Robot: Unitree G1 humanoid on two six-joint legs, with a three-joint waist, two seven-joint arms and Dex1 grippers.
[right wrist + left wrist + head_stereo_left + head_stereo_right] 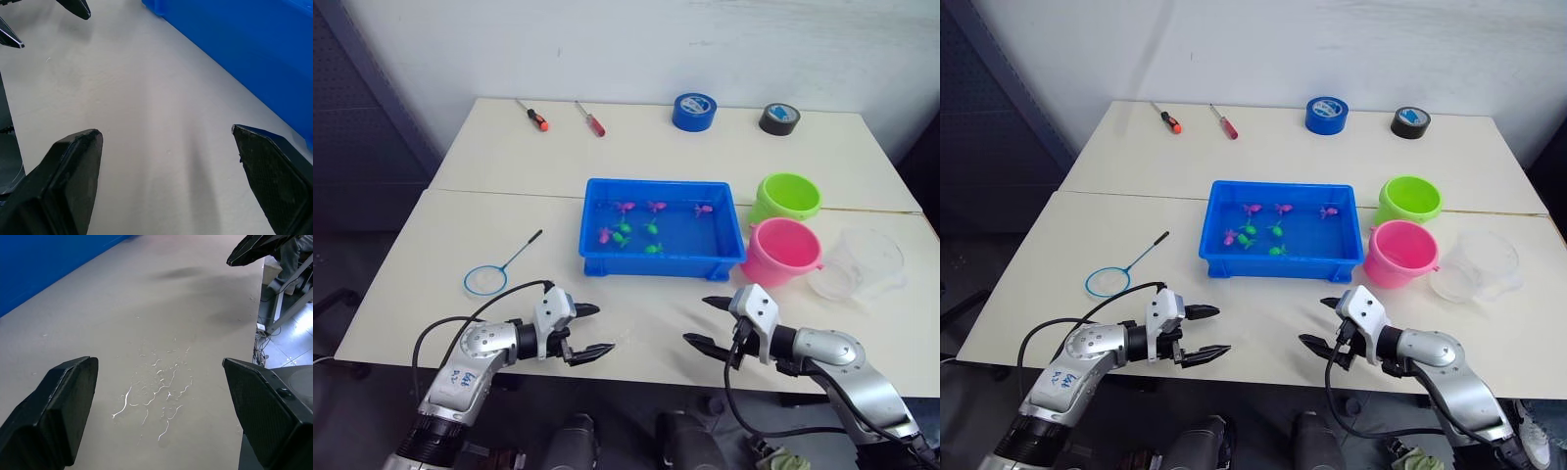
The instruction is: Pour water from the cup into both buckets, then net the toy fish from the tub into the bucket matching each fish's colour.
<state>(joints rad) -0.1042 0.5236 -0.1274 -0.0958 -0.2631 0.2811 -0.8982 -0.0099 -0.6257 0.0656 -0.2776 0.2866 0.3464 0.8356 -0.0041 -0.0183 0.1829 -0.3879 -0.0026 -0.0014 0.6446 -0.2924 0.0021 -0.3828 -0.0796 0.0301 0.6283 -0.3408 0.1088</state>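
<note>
The blue tub [662, 267] sits mid-table with several pink and green toy fish [636, 227] inside. To its right stand the lime green bucket [787, 197] and the pink bucket [783, 253], with the transparent cup [860, 264] further right. The net [485, 280] lies on the table left of the tub. My left gripper [594, 331] hovers open near the front edge, right of the net. My right gripper [705, 322] is open too, in front of the tub, with nothing between its fingers.
Two screwdrivers [533, 115] lie at the back left of the table. A blue tape roll [694, 112] and a black tape roll [780, 118] rest at the back. A seam [509, 193] runs between the two tabletops.
</note>
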